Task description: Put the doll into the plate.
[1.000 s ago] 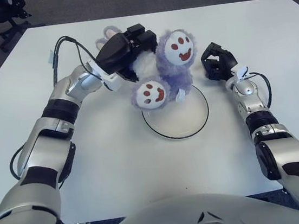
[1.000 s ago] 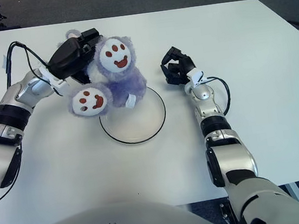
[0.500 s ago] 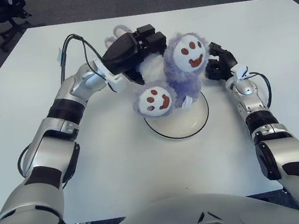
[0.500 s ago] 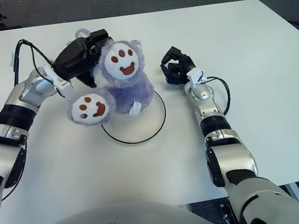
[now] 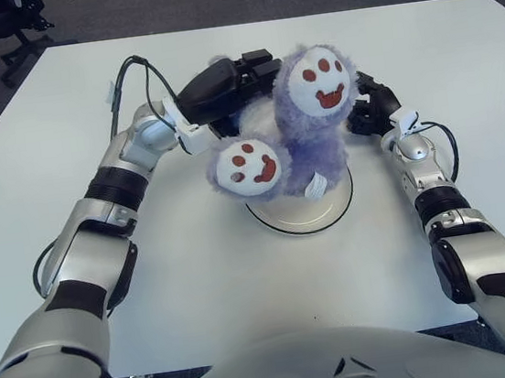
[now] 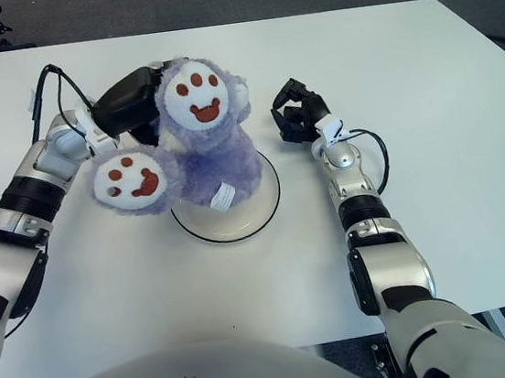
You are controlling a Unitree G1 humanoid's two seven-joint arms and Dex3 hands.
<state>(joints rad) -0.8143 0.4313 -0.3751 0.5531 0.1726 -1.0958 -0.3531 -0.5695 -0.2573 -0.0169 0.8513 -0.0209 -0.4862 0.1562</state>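
Doll point(image 5: 306, 136), purple, gripped by left hand point(image 5: 222, 87) above plate point(image 5: 279, 221); white tag's point(image 5: 315, 186) print seemingly unreadable. Right hand point(image 6: 299, 114) curled empty at plate's two o'clock.

One purple plush doll point(image 5: 306, 136), two paw pads showing. One white plate point(image 5: 315, 213), black-rimmed. One white table point(image 5: 457, 53). Two robot hands: left hand point(image 5: 222, 87), right hand point(image 5: 370, 110).

Fluffy purple plush doll point(image 5: 306, 136); smooth glossy plate point(image 5: 329, 214); matt white table point(image 5: 458, 62).
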